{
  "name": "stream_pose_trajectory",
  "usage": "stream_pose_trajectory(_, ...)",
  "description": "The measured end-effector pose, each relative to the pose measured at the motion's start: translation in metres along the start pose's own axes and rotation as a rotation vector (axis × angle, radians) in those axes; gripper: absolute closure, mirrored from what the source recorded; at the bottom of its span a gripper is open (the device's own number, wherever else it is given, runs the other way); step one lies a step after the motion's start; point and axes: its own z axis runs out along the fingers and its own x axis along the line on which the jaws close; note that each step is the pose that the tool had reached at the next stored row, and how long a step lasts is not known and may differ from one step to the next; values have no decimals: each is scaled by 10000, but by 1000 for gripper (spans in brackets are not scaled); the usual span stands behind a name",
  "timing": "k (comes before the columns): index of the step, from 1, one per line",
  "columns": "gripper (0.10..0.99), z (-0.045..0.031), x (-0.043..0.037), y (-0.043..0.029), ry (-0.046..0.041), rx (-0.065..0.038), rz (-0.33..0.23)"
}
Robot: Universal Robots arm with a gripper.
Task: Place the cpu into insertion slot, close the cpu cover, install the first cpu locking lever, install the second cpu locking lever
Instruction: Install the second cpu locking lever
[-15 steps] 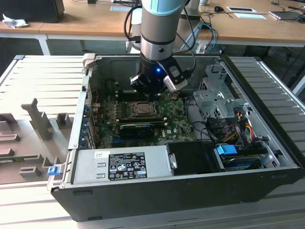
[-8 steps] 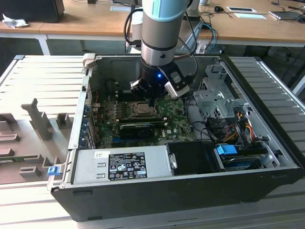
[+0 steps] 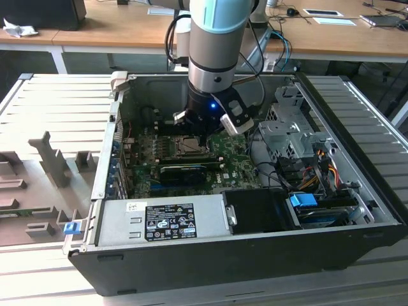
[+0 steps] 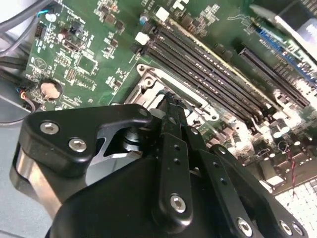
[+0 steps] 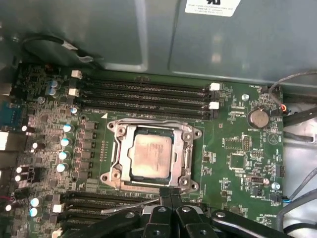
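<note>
Silver-grey cpu (image 5: 152,154), green motherboard (image 5: 237,144)

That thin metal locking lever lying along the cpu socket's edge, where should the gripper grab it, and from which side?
Probably near the free end of the locking lever, the tip lying away from the gripper. It is a thin rod lying nearly flat over the board beside the cpu cover, so come down from above with the jaws set across its narrow width.

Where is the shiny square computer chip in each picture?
Exterior view: the cpu sits in the socket on the green board, right under the gripper.
First wrist view: the cpu lies mid-picture, framed by the cpu cover.
Second wrist view: I cannot make out the chip.
Shared landmark: the long black memory slots beside the socket.
</note>
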Motion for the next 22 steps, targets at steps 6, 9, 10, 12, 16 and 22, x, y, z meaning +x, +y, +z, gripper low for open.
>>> stream_pose_trajectory(6,980,3,37,-176,111,-73,15)
stream_pose_trajectory(9,980,15,223,-172,96,-333,-19)
stream_pose_trajectory(10,980,17,277,-167,82,-480,-18)
stream_pose_trajectory(12,980,26,348,-164,65,-668,-21)
stream_pose_trajectory(16,980,93,391,-173,58,-740,-20)
stream_pose_trajectory(22,980,151,414,-182,47,-847,-20)
